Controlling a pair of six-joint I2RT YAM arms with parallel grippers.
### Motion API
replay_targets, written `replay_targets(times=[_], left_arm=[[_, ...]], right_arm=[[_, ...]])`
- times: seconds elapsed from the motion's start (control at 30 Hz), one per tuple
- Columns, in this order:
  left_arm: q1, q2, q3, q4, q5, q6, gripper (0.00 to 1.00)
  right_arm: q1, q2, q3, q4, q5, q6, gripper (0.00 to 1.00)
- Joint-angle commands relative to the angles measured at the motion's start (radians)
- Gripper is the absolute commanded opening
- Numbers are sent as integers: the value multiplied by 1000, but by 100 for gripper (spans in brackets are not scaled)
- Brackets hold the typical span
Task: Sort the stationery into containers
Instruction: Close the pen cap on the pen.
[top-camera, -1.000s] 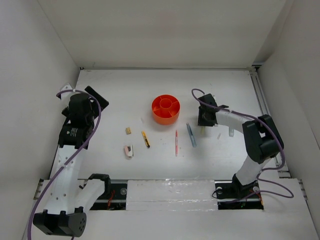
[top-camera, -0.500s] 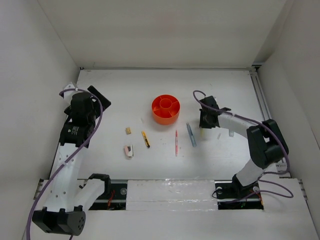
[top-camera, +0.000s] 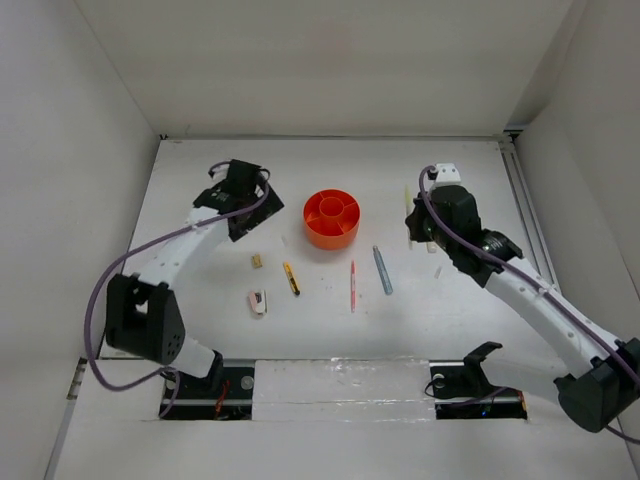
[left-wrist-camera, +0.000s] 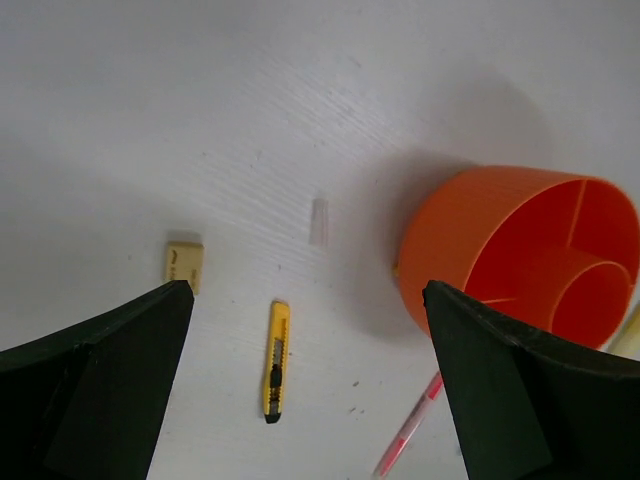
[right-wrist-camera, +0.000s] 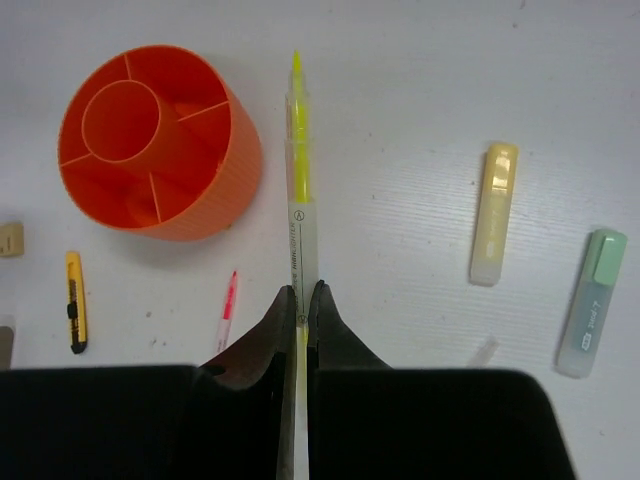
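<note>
Right gripper (right-wrist-camera: 300, 292): clamped narrow on a thin yellow plastic highlighter pen (right-wrist-camera: 298, 180), held lengthwise, tip toward the top of the wrist frame, just right of the round orange plastic organizer tub (right-wrist-camera: 215, 200) at upper left. Judged raised clear of the white table (right-wrist-camera: 400, 80); height not confirmable.

Left gripper (left-wrist-camera: 308, 300): spread wide, holding nothing, hovering above a small tan eraser (left-wrist-camera: 184, 265) and a yellow-black utility knife (left-wrist-camera: 275, 358).

Lying unsorted: red pen (right-wrist-camera: 228, 305), pale yellow highlighter (right-wrist-camera: 494, 212), pale green highlighter (right-wrist-camera: 592, 300). Nothing seen inside the tub compartments in view.

Step in hand, by judgement: carrying a pen to the tub. Next move calls for shifting toward upper left over a compartment, tipping the point downward, then releasing. Risk: pen bridging the rim.
</note>
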Motion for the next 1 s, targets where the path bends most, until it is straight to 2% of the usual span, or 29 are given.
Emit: replay_targets(times=[0.0,0.03,0.13,0.4,0.53,0.63,0.97], left_arm=[[-35,80,49,-27,-66,-103,98],[-44,94,19,-12,-66,-116,98],[-58,138,-6,43,-66,-116,86],[-81,290,75,25,-32,-89,71],[-81,353,85,25,0,-69,70],[-90,392,109,25,20,-69,64],[-90,462,158,-2,-22,-60,52]], right_arm=[[8,-59,37,-45,33,-38,0],[17,-90,37,-54,33,-38,0],[17,-135,14,-42,19,-48,0],[17,-187,-5,-42,-6,-71,0],[17,-196,-14,-42,-6,-80,0],[17,-205,-23,-33,-15,-80,0],[17,-214,-23,-22,-35,-80,0]])
